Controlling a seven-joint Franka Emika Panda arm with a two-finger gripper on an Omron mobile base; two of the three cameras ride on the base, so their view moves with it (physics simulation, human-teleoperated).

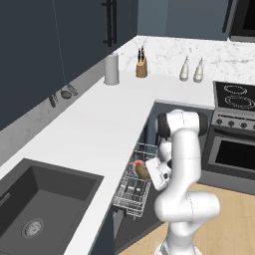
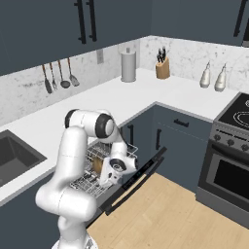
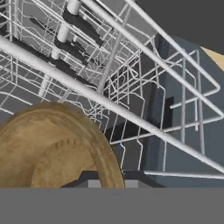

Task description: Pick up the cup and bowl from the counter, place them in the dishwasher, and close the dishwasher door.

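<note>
The fingertips are mostly hidden behind the bowl (image 3: 57, 148), but the jaws are drawn in narrow, pinched on its rim. The bowl is brown and wood-grained, with a raised inner ring, cut off at the hand view's edge. The gripper (image 1: 145, 172) holds it tilted on edge over the pulled-out silver wire rack (image 1: 130, 191) of the dishwasher (image 2: 124, 187). A reddish patch just beside the bowl in the left base view could be the cup; too small to tell. The dishwasher door (image 2: 133, 180) hangs open below the rack. On the counter (image 1: 99, 124) beyond the rack stand a knife block (image 1: 142, 67), a grey canister (image 1: 111, 69) and two pale bottles (image 1: 191, 70).
</note>
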